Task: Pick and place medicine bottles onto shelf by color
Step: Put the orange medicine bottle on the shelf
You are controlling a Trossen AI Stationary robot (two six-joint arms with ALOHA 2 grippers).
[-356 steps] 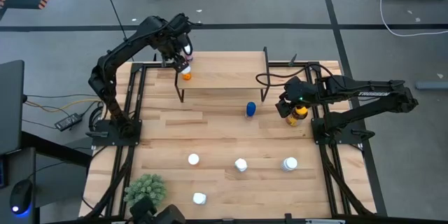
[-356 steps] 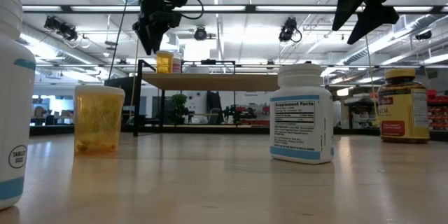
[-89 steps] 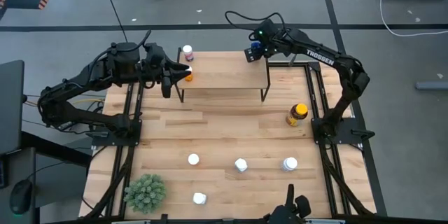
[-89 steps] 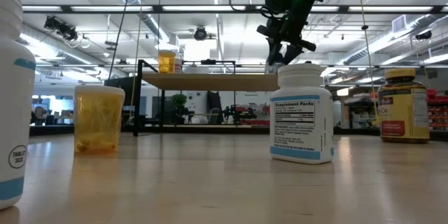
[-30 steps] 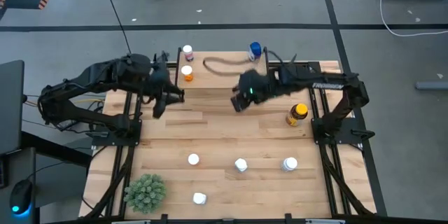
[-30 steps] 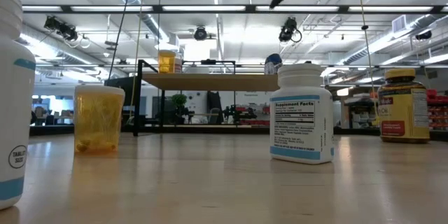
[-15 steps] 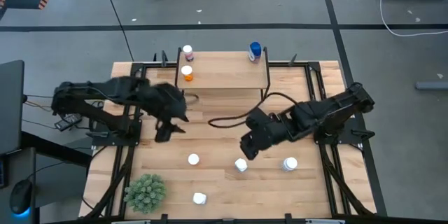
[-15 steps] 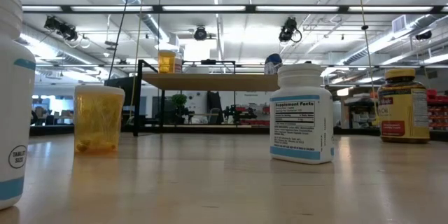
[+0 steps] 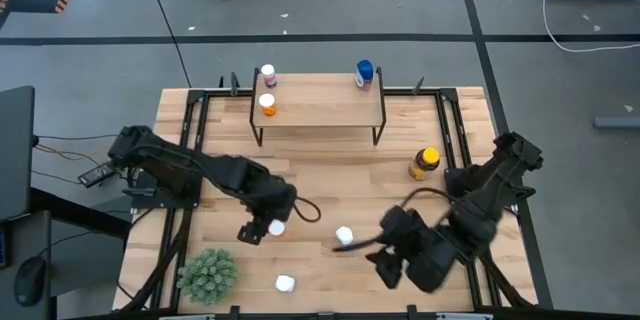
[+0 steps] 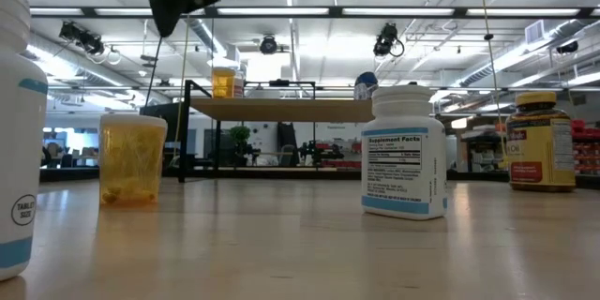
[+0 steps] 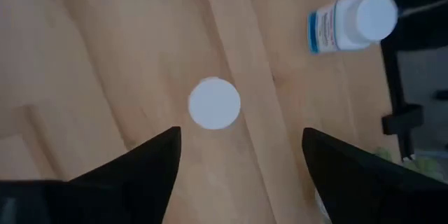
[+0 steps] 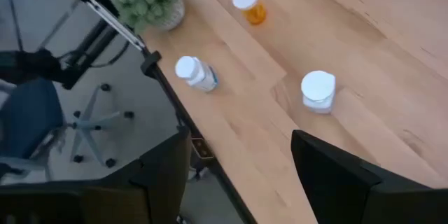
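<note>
- The shelf [image 9: 318, 112] is the landmark: on it stand a pinkish bottle [image 9: 267, 75] and an orange bottle [image 9: 267, 105] at the left arm's end, and a blue bottle [image 9: 363, 73] at the far corner of the right arm's end.
- The left gripper [image 11: 238, 154] hangs well in front of the shelf, straight above a white-capped bottle [image 11: 215, 103]. Its fingers are spread wide with nothing between them, and the cap sits off centre in the gap, nearer the left finger.
- The right gripper [image 12: 238, 175] is farther still from the shelf, over the front part of the table [image 9: 300, 170]. Its fingers are also apart and empty (it looks to be searching, not reaching).
- Other bottles wait in front of the shelf: a white bottle [image 9: 344, 235] near the middle, another white bottle [image 9: 286, 283] by the green plant [image 9: 208, 272], and the amber yellow-capped bottle [image 9: 425, 163] close to the shelf's right legs.
- Risk: judging from above, a descent slightly off centre could let one finger clip the cap and tip the bottle.
- Risk: both arms crowd the same front strip, so the right arm's loose cable [image 9: 415, 200] or wrist could knock the middle white bottle.
- Risk: a sorting slip, since white bottles need their own spot apart from the colours already shelved.
</note>
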